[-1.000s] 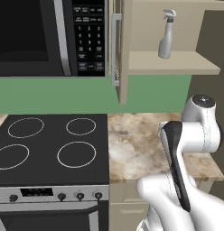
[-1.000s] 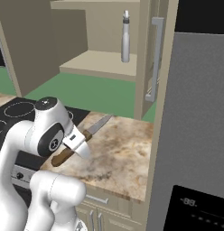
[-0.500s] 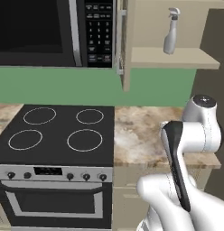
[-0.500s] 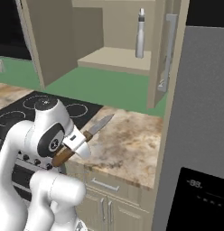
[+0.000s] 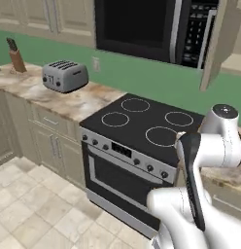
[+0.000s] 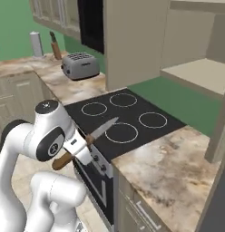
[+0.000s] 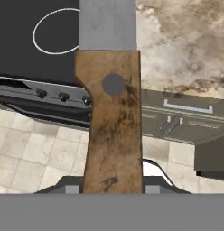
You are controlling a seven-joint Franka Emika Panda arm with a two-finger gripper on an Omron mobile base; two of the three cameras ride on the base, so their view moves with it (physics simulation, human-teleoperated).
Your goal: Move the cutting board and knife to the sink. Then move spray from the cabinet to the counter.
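My gripper [image 6: 80,146] is shut on the knife [image 6: 89,140], held level in front of the stove, silver blade pointing toward the burners and brown handle toward my arm. In the hand view the wooden handle [image 7: 113,122] runs up between my fingertips, with the blade [image 7: 107,25] over the seam between stovetop and counter. The cabinet [image 6: 200,72] stands open at the upper right, its bare shelf showing and its door [image 5: 222,44] swung out. The marbled counter [image 6: 173,167] lies right of the stove. The cutting board, the sink and the spray are out of view.
A black stovetop [image 5: 142,121] with an oven front [image 5: 117,170] below is straight ahead. On the counter stretch [image 5: 69,99] to its left stand a silver toaster [image 5: 64,75] and a knife block [image 5: 15,56]. A microwave [image 5: 156,26] hangs above the stove. Tiled floor [image 5: 40,204] lies low left.
The whole picture has shifted: the base has driven, so the stove and cabinet slid right and the toaster counter came into view. The knife stays in my shut gripper as before.
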